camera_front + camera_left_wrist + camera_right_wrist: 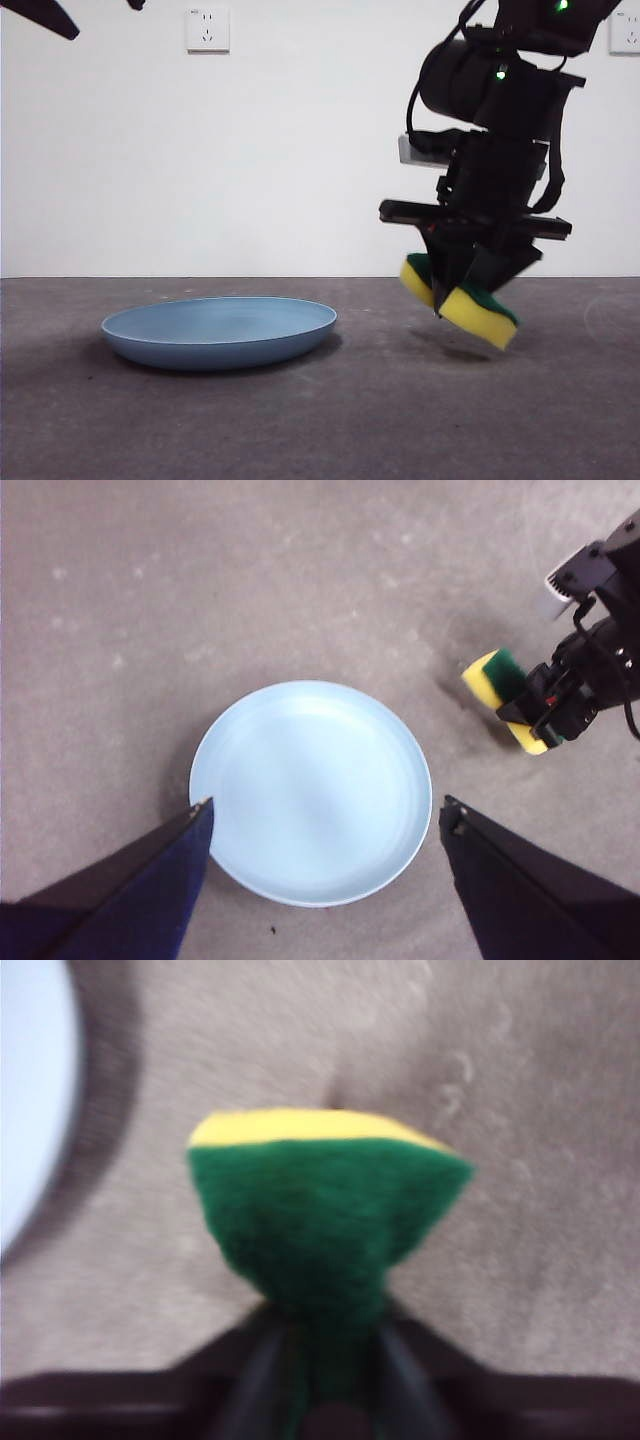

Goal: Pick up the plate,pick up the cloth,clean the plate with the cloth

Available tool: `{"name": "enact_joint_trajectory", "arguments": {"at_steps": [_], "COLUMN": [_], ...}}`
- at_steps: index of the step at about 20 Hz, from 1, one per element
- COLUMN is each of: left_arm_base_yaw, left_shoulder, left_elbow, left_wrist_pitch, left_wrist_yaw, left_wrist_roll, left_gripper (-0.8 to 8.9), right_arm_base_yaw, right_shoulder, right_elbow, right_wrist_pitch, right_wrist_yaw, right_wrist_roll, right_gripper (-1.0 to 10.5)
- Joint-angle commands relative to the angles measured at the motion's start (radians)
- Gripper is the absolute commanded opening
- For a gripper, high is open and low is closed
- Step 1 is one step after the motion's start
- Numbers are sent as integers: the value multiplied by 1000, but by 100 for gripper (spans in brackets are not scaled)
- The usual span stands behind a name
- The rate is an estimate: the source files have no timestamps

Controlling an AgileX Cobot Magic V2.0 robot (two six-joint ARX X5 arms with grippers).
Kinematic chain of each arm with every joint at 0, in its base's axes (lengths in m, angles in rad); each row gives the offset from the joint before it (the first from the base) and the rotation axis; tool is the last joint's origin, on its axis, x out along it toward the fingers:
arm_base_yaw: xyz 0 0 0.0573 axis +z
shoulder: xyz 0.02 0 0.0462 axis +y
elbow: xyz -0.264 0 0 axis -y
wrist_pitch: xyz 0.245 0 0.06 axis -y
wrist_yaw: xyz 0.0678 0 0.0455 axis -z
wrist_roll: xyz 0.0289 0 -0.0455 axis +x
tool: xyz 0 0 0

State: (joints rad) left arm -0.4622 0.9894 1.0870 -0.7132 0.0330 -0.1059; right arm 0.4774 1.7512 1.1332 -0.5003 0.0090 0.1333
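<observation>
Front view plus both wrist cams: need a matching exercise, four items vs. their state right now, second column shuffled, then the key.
Items:
1. plate
2. cloth
3. left gripper
4. right gripper

States:
A. open, high above the plate
B. shut on the bent sponge, beside the plate
C. lying flat on the table, untouched
D. pinched and lifted clear of the table

Pairs: 1-C, 2-D, 3-A, 4-B
</observation>
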Motion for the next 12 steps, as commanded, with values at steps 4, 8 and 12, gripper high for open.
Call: {"name": "enact_joint_trajectory", "arguments": {"at_steps": [4, 8, 12], "left_arm_base_yaw": [-4, -4, -4], "left_shoulder": [2, 3, 3], "left_elbow": [0, 0, 0], "left_wrist_pitch": [-4, -4, -7], "left_wrist_yaw": [-5, -5, -5], "left_wrist_roll": [-6, -6, -6], "left_gripper": [377, 377, 377], "right_arm_base_yaw": [0, 0, 0], "right_shoulder": [7, 7, 6], "right_elbow": [-10, -10, -10], "right_wrist_pitch": [-3, -2, 0], "right_wrist_yaw": [-3, -3, -4], "right_wrist_roll": [8, 8, 8], "right_gripper": [456, 510, 510]}}
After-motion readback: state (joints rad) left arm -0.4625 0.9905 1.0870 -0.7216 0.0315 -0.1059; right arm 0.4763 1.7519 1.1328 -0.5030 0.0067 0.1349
